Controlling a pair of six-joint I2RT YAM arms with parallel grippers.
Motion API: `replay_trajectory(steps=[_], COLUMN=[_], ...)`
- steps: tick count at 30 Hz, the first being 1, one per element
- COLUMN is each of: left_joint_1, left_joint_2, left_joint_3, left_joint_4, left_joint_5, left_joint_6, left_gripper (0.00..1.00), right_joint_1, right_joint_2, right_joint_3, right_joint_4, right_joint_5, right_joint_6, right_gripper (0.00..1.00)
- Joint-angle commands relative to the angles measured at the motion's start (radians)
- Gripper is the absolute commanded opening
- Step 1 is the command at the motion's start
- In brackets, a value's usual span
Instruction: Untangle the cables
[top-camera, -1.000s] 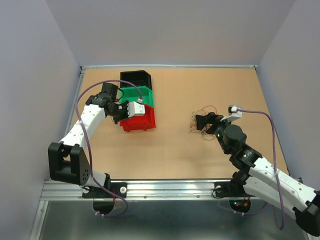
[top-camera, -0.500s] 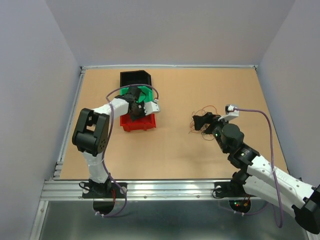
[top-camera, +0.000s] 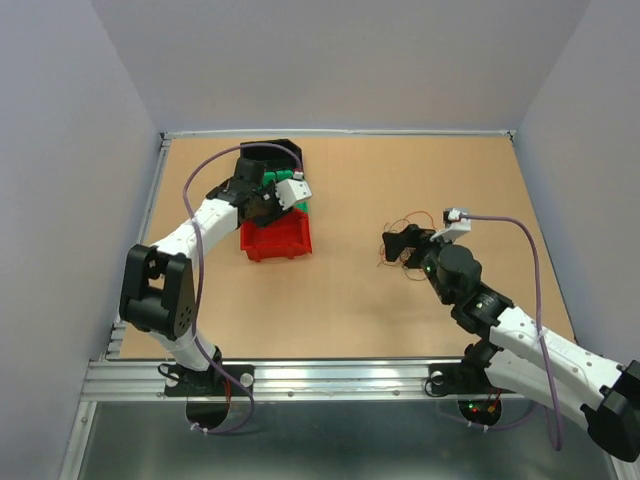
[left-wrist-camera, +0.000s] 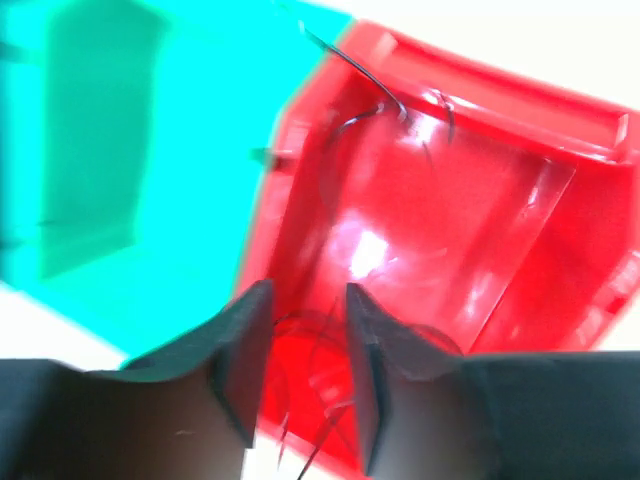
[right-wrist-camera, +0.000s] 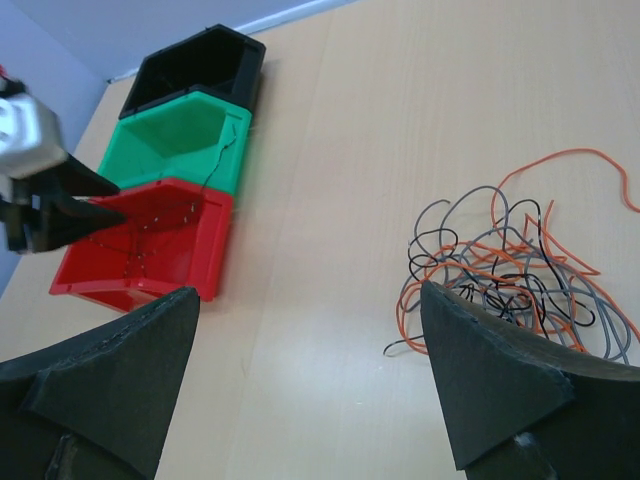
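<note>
The left gripper (left-wrist-camera: 306, 295) hangs nose-down over a glossy red plastic bin (left-wrist-camera: 500, 250), its 2 black fingers (left-wrist-camera: 245, 360) parted by a narrow gap with nothing clamped between them. The view here is blurred. Faint thin strands lie on the red floor just below the fingertips, and 1 thin dark wire (left-wrist-camera: 370, 95) curls at the bin's far corner, next to a green plastic bin (left-wrist-camera: 150, 150) that touches the red one along a side wall. In the right wrist view a black plastic bin (right-wrist-camera: 200, 62) stands behind the green one, so the 3 bins form a row on the left part of the tan wooden table (right-wrist-camera: 330, 150).

The right gripper (right-wrist-camera: 308, 292) is held well above the table, well apart from the bins, jaws spread wide and holding nothing. Just ahead of its right-hand finger (right-wrist-camera: 500, 390) lies the loose bunch of hair-thin cables (right-wrist-camera: 510, 265) in orange, grey and black. They rest flat on the tabletop, and 1 orange loop strays out toward the table's right side. From above, the bunch lies right of the table's centre, partly hidden under this gripper.
</note>
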Motion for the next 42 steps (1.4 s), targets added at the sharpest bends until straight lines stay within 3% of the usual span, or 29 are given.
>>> replay_trajectory(steps=[1, 6, 10, 15, 18, 21, 26, 30, 36, 38, 41, 42], left_joint_1=[-0.003, -0.003, -0.003, -0.049, -0.139, -0.192, -0.201, -0.201, -0.201, -0.201, -0.200, -0.201], left_joint_2=[-0.108, -0.163, -0.214, -0.260, -0.283, -0.263, -0.209, -0.264, -0.364, -0.358, -0.276, -0.251], left_joint_3=[0.039, 0.039, 0.048, 0.054, 0.005, 0.023, 0.103, 0.004, -0.242, -0.247, -0.219, -0.204], left_joint_4=[-0.048, -0.073, -0.043, 0.072, 0.262, 0.347, 0.424, 0.551, 0.741, 0.740, 0.719, 0.708], left_joint_5=[0.002, -0.016, 0.020, 0.022, -0.134, -0.185, -0.165, -0.109, -0.147, -0.159, -0.203, -0.219], left_joint_6=[-0.024, -0.025, -0.080, -0.293, -0.370, -0.453, -0.568, -0.654, -0.647, -0.630, -0.631, -0.634], left_gripper=[0.51, 0.64, 0.65, 0.73, 0.75, 0.75, 0.75, 0.75, 0.76, 0.76, 0.78, 0.78], right_joint_1=[-0.001, -0.001, 0.000, -0.001, -0.001, -0.001, -0.010, -0.041, -0.073, -0.073, -0.073, -0.073], right_joint_2=[0.017, 0.074, 0.130, 0.224, 0.298, 0.347, 0.413, 0.494, 0.690, 0.716, 0.733, 0.735], right_joint_3=[0.011, 0.034, 0.054, 0.094, 0.137, 0.166, 0.208, 0.241, 0.324, 0.341, 0.360, 0.361], right_joint_4=[0.045, 0.045, 0.047, 0.044, -0.010, -0.047, -0.114, -0.117, -0.100, -0.100, -0.085, -0.081], right_joint_5=[-0.001, -0.027, -0.020, 0.057, 0.159, 0.224, 0.278, 0.224, 0.160, 0.154, 0.126, 0.123], right_joint_6=[-0.009, -0.015, -0.008, -0.001, 0.018, 0.028, 0.051, 0.051, 0.035, 0.040, 0.039, 0.037], right_gripper=[0.97, 0.97, 0.97, 0.97, 0.90, 0.77, 0.75, 0.66, 0.68, 0.63, 0.25, 0.18])
